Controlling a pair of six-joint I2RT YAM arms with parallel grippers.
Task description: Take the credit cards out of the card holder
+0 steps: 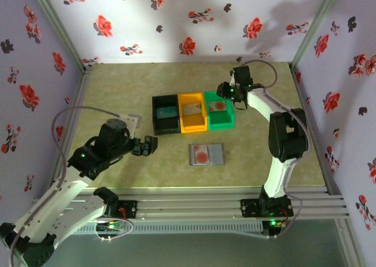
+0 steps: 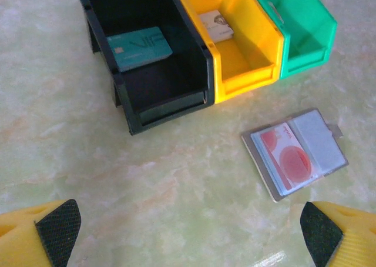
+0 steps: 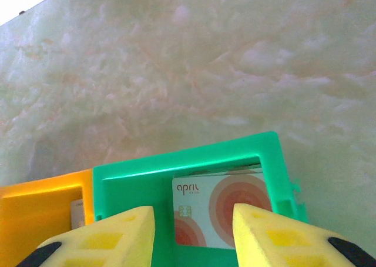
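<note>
Surface point(image 1: 117, 96) carries a row of three bins: black bin point(image 1: 166, 127), orange bin point(image 1: 194, 126), green bin point(image 1: 222, 122). The card holder point(image 1: 216, 154) lies flat and open just on the near side of the orange and green bins, long axis left-right in the top view. A red-blot card point(image 2: 286, 155) sits in its left panel.

Sorted out: teal card point(image 2: 139, 48) in black, grey card point(image 2: 215, 26) in orange, pale card point(image 3: 217, 202) lying in green.

Left gripper point(image 1: 144, 145) is spread wide and empty, well above the surface. The holder is to its right, ahead-right in its wrist view, with a clear path. Right gripper point(image 3: 194, 220) is part open over the green bin and seems to grip nothing. The bin row is between it and the holder. Likely the left takes the last card.
</note>
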